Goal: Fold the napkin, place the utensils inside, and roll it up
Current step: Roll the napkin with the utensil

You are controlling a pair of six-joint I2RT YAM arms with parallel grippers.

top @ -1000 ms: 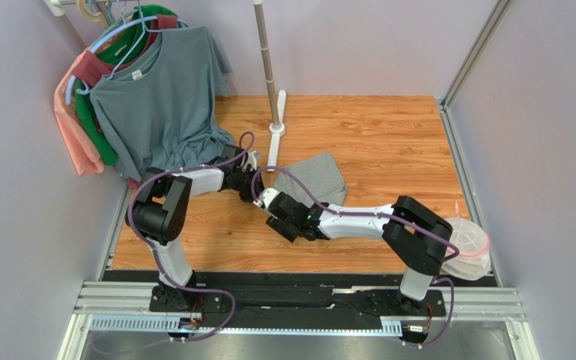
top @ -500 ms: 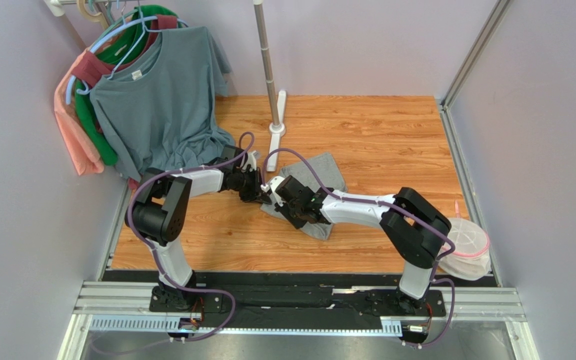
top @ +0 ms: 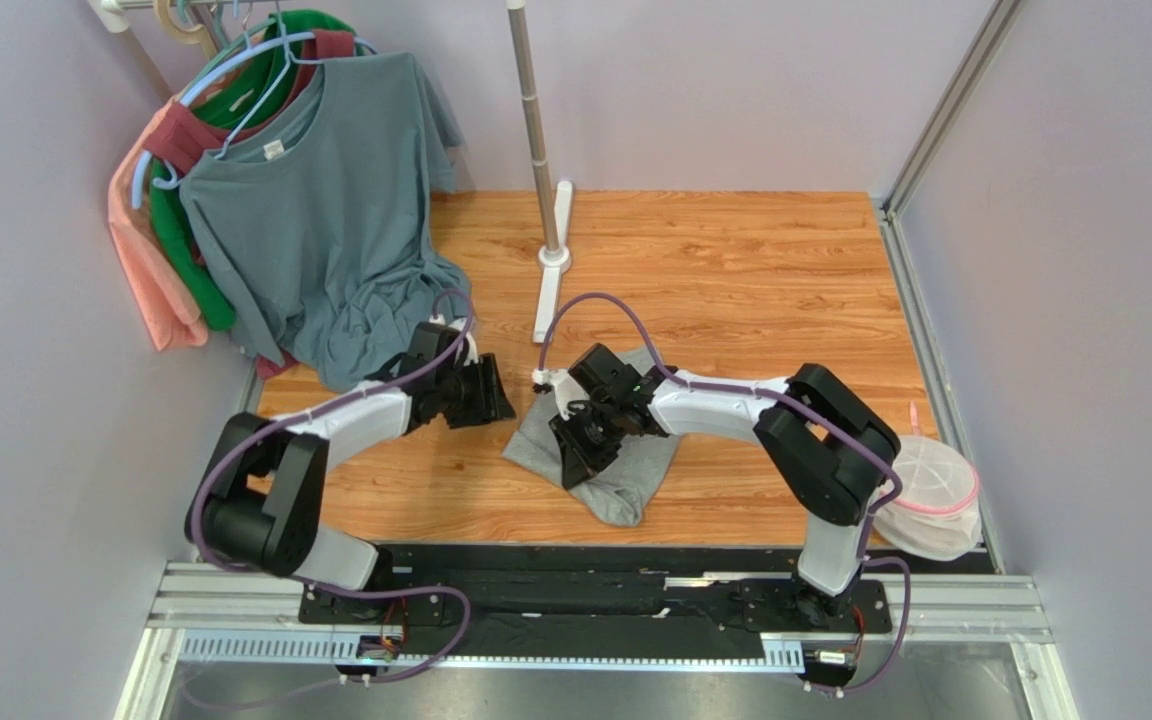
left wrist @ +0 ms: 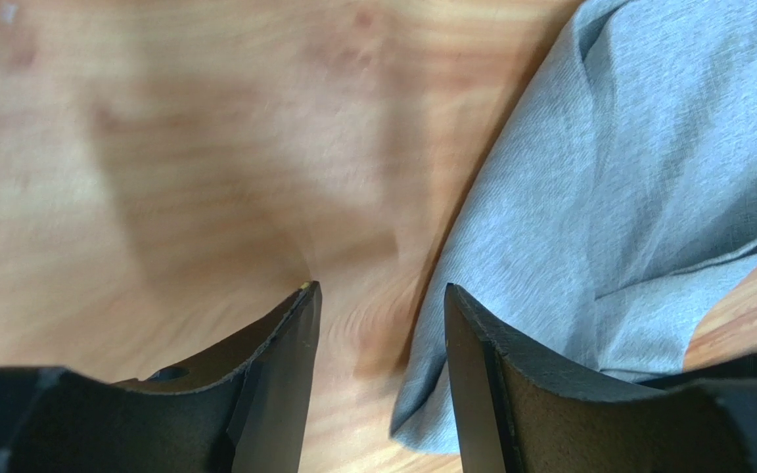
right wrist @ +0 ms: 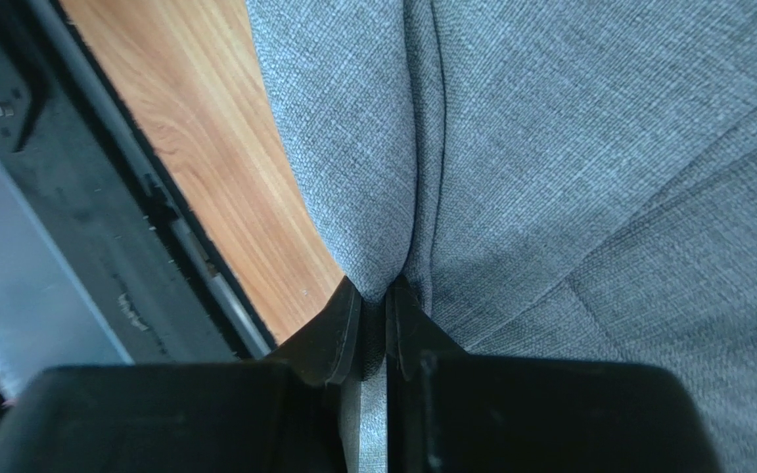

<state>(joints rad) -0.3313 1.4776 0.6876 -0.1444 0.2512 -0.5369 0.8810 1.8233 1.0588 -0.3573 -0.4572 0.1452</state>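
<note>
Pale lilac walls (top: 778, 90) enclose a wood-grain table (top: 748, 270), where coloured T-shirts (top: 312, 210) hang on hangers (top: 244, 68) beyond the left gripper (top: 495, 402) and a metal pole (top: 533, 120) on a white base (top: 554, 258) rises beyond the right gripper (top: 575, 443).

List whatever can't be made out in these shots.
- The fork: in no view. Whether the napkin covers it cannot be told.
- Top view: the napkin's middle is hidden under the right gripper.
- Right wrist view: the napkin's outline is cut off by the frame edges.
- Left wrist view: the table is motion-blurred.
</note>
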